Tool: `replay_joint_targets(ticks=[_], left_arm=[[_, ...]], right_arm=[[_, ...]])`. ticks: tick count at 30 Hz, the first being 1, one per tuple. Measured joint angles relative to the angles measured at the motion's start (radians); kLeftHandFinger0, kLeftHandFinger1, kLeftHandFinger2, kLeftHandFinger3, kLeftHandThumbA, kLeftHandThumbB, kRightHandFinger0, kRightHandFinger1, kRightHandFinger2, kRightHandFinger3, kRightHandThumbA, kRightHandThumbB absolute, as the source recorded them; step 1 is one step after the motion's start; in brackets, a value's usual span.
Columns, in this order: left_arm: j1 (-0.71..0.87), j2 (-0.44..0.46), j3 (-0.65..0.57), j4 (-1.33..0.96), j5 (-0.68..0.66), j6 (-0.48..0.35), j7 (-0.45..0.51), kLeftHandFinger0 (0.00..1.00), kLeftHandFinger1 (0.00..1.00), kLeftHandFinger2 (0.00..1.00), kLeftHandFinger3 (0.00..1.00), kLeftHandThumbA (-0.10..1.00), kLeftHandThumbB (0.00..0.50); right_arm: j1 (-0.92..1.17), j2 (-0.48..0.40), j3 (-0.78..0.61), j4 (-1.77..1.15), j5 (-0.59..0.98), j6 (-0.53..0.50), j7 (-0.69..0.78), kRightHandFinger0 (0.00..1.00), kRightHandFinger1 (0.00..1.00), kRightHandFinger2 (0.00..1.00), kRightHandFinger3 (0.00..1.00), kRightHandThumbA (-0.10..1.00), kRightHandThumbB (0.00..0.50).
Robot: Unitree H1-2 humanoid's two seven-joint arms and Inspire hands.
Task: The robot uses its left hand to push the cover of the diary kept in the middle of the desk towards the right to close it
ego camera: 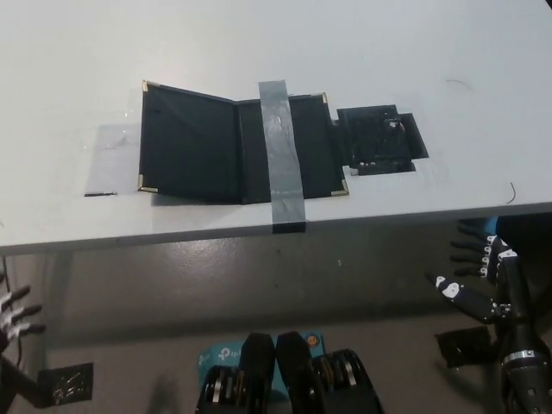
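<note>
A black diary [211, 147] with brass corners lies open on the white desk [362, 52], its left cover spread flat. A grey tape strip [281, 151] runs front to back over its right half, down to the desk's front edge. My black left hand [15, 312] hangs low at the picture's left edge, below the desk and far from the diary, only its fingertips showing. Low at the right, also below the desk edge, my black right hand [483, 272] rests with its fingers spread and nothing in them.
A black taped patch [379, 140] lies on the desk just right of the diary. Clear tape [112, 147] shines left of the diary. On the floor below lie black tape squares [67, 384] and a teal box [220, 355].
</note>
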Motion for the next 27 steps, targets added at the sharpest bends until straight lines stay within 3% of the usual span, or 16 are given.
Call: replay_joint_targets(ticks=[7,9,10,14,15,16,18,23,27], left_arm=[[-0.056,0.033,-0.038,-0.262,-0.022,0.068,-0.023,0.73,0.78,0.88,0.99,1.00,0.297],[-0.090,0.039,-0.046,-0.314,-0.040,0.092,-0.026,0.73,0.77,0.87,0.97,1.00,0.282],[-0.105,0.040,-0.048,-0.329,-0.051,0.106,-0.026,0.74,0.77,0.87,0.97,1.00,0.237],[-0.190,0.040,-0.046,-0.360,-0.115,0.165,-0.024,0.69,0.77,0.89,0.98,1.00,0.249],[-0.213,0.040,-0.046,-0.364,-0.130,0.180,-0.023,0.70,0.80,0.92,1.00,1.00,0.258],[-0.232,0.040,-0.045,-0.367,-0.142,0.194,-0.022,0.82,0.87,0.97,1.00,1.00,0.202],[-0.267,0.040,-0.045,-0.360,-0.163,0.217,-0.021,0.99,1.00,1.00,1.00,1.00,0.182],[-0.360,0.021,-0.021,-0.290,-0.232,0.286,0.002,1.00,1.00,1.00,1.00,1.00,0.201],[-0.398,0.003,-0.010,-0.190,-0.253,0.316,0.017,1.00,1.00,1.00,1.00,1.00,0.163]], right_arm=[[0.000,-0.001,0.000,0.000,-0.004,0.000,0.000,0.48,0.58,0.65,0.75,0.91,0.055],[0.000,-0.001,0.000,0.000,-0.004,0.000,0.000,0.48,0.58,0.65,0.75,0.90,0.058],[0.000,-0.001,0.000,0.000,-0.004,0.000,0.000,0.48,0.58,0.65,0.75,0.91,0.065],[0.000,-0.001,-0.001,0.000,-0.006,0.006,0.000,0.48,0.58,0.65,0.75,0.92,0.073],[0.000,-0.001,0.000,0.000,-0.006,0.008,0.000,0.47,0.57,0.64,0.74,0.92,0.071],[0.000,-0.001,-0.001,0.000,-0.006,0.010,0.000,0.46,0.57,0.64,0.75,0.92,0.070],[0.000,-0.002,0.000,0.000,-0.008,0.013,0.000,0.46,0.56,0.64,0.75,0.92,0.057],[0.000,-0.002,0.000,0.000,-0.009,0.021,0.000,0.45,0.55,0.63,0.74,0.91,0.049],[0.000,-0.002,0.000,0.000,-0.008,0.023,0.000,0.48,0.57,0.65,0.76,0.86,0.041]])
